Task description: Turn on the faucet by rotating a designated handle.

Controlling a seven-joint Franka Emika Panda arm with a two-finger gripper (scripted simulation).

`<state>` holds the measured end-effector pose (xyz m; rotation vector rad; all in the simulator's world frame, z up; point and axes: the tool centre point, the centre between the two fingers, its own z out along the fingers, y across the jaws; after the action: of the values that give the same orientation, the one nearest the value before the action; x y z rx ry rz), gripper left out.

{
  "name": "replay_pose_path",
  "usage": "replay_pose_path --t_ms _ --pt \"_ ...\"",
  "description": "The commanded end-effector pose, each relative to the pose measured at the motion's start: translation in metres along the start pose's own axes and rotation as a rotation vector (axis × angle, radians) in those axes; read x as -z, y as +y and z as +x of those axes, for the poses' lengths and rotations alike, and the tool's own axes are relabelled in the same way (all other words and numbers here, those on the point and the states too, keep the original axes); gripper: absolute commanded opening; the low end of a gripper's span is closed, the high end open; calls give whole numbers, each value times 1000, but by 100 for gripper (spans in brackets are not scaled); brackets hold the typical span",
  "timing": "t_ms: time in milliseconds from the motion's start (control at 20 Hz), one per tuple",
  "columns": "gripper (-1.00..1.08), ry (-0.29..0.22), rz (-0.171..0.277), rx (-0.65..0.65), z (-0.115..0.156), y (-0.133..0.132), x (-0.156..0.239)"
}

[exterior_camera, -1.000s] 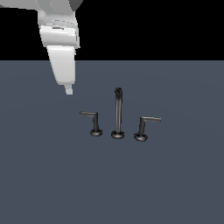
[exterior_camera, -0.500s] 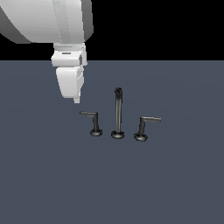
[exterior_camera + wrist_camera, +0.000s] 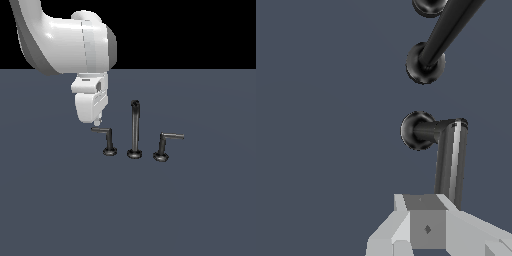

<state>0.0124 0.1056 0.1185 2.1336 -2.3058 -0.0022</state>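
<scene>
The white, blocky robot tool (image 3: 97, 121) hangs right over the free end of the horizontal arm of the handle (image 3: 106, 140), the thinner dark metal L-shaped lever with the narrow round base. In the exterior view its tip sits just above that arm end, and I can't tell if it's actually touching. The wrist view shows a grey-white block of the tool (image 3: 426, 227) with the lever arm (image 3: 451, 160) running out from under it. Can't tell how far the fingers are spread or whether they're closed, and nothing looks gripped.

The handle is the piece on the exterior view's left of the set, standing upright on the flat dark grey-blue desk (image 3: 60, 210), arm pointing toward that view's left. Just beside it, in the middle, is the tall thin dark spout post (image 3: 134, 131), and past that the slightly bigger L-shaped lever (image 3: 164, 145) with the wider base, its arm pointing to that view's right.

Plenty of bare desk all around the three pieces, on both sides and in front. The nearest thing to the tool apart from the handle is the spout post.
</scene>
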Motion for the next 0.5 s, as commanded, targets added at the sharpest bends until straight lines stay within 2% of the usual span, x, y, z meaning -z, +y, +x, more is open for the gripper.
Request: replay_pose_path --t_ms 0,450 --pt "-100 2 1 -40 4 -8 -8" --pt "-100 2 1 -104 10 -20 -21"
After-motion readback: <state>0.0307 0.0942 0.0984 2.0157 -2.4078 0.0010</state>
